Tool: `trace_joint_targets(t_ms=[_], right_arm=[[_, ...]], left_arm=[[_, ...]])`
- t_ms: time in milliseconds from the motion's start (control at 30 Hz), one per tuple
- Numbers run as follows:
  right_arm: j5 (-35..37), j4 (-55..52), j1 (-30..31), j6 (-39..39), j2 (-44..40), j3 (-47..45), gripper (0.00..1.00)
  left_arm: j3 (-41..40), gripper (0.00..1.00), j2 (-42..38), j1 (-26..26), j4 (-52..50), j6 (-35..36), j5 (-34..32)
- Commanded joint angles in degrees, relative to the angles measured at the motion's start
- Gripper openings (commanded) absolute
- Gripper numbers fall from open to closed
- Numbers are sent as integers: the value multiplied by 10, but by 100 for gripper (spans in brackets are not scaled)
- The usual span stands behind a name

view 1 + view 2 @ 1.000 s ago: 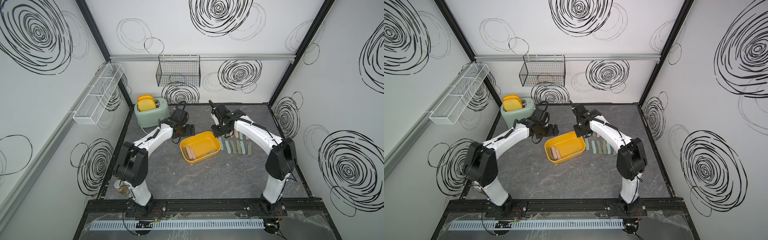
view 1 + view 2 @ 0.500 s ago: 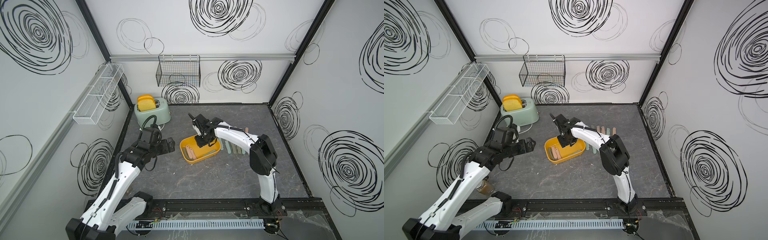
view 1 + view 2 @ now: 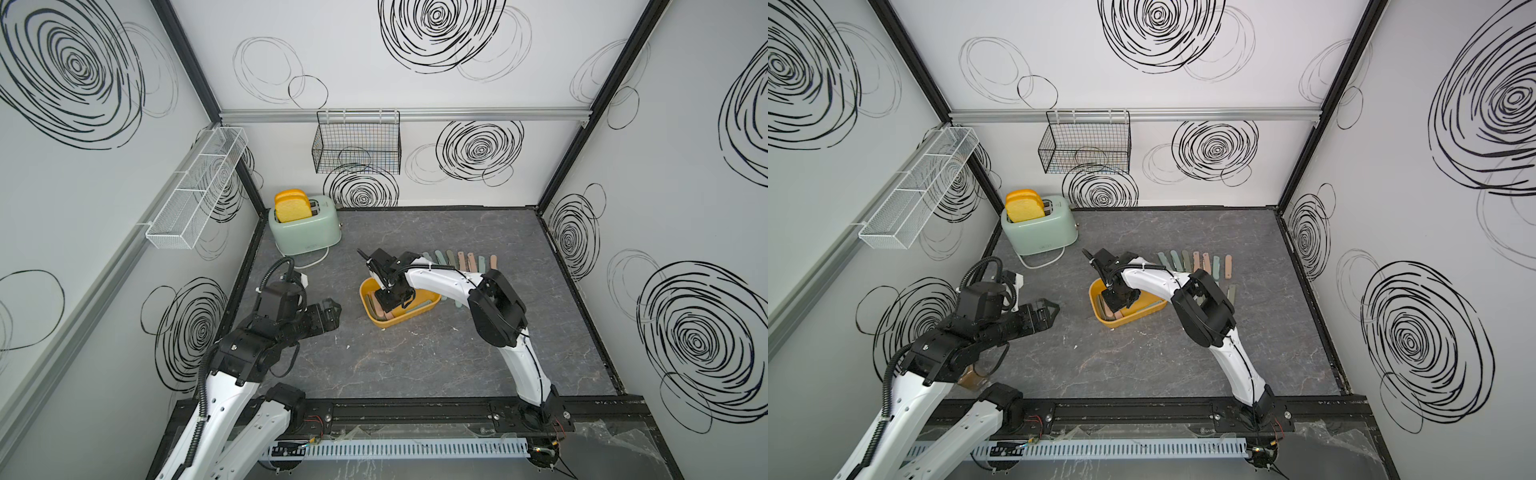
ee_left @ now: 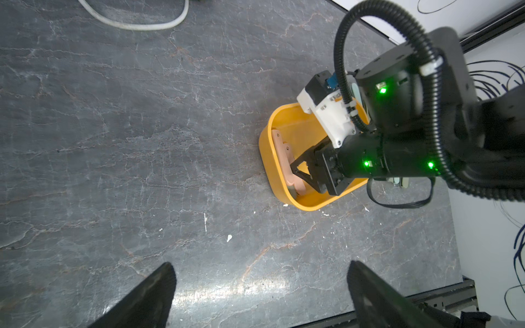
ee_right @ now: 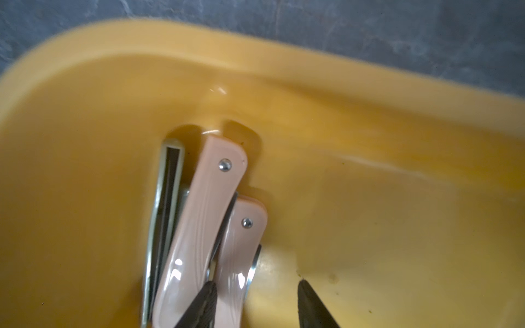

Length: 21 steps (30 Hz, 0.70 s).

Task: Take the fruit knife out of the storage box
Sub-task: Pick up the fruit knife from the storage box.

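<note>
The mustard-yellow storage box (image 3: 409, 318) (image 3: 1133, 320) sits mid-table. Inside it lie two folded fruit knives with pink handles (image 5: 204, 213) (image 5: 238, 250) and a pale green one on its edge (image 5: 164, 213). My right gripper (image 5: 257, 306) (image 3: 388, 305) reaches down into the box, open. One fingertip rests between the two pink handles, and the other stands clear over the box floor, so the jaws straddle the smaller pink knife. My left gripper (image 4: 260, 267) (image 3: 332, 311) hovers wide open over bare table left of the box, holding nothing.
Several folded knives (image 3: 461, 262) lie in a row on the table behind and right of the box. A mint toaster (image 3: 305, 226) with toast stands at the back left, its white cord (image 3: 311, 262) trailing forward. A black wire basket (image 3: 357, 147) and a white mesh basket (image 3: 195, 191) hang on the walls.
My right gripper swung left from over the knife row and went down into the box. My left arm drew back from beside the box toward the front left.
</note>
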Motion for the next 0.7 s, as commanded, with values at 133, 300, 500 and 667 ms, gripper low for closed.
trace_joint_targets(t_ms=[133, 300, 500, 667], right_arm=[[47, -11, 1, -6, 44, 38, 50], [53, -19, -8, -4, 57, 39, 42], [45, -20, -14, -3, 58, 37, 24], [41, -30, -18, -5, 58, 57, 19]], left_arm=[[-5, 98, -11, 4, -15, 3, 14], [-11, 98, -9, 4, -8, 6, 20], [-17, 98, 5, 4, 13, 6, 28], [-14, 98, 14, 4, 24, 8, 32]])
